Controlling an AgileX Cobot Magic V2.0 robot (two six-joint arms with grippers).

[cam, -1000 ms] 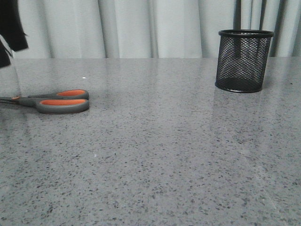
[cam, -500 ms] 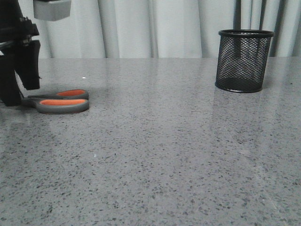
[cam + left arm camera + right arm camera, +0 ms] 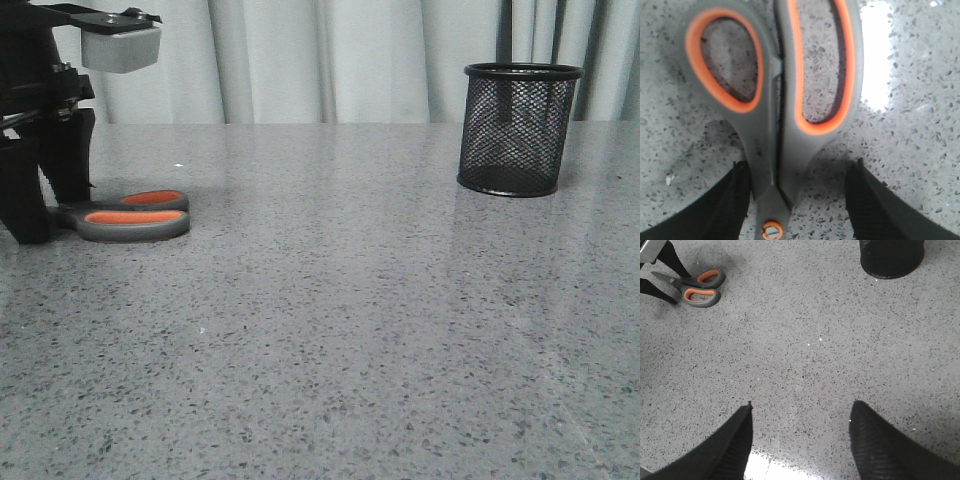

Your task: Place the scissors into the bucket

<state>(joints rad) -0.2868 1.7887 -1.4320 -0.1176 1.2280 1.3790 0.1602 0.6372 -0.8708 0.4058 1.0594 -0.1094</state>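
The scissors (image 3: 130, 214), with grey handles and orange linings, lie flat on the table at the far left. They also show in the left wrist view (image 3: 782, 125) and the right wrist view (image 3: 700, 288). My left gripper (image 3: 48, 212) is open and low on the table, with one finger on each side of the scissors near the pivot (image 3: 799, 165). One finger is next to the handle shank; the other stands apart. The black mesh bucket (image 3: 518, 130) stands upright at the far right and also shows in the right wrist view (image 3: 891, 257). My right gripper (image 3: 803, 406) is open and empty above bare table.
Grey speckled tabletop (image 3: 330, 330) stretches between the scissors and the bucket. Pale curtains (image 3: 330, 60) hang behind the table's far edge. The left arm's white camera block (image 3: 120, 47) sits above the scissors.
My left arm has come down at the far left. Its open fingers now stand on either side of the scissors. The scissors and the bucket have not moved.
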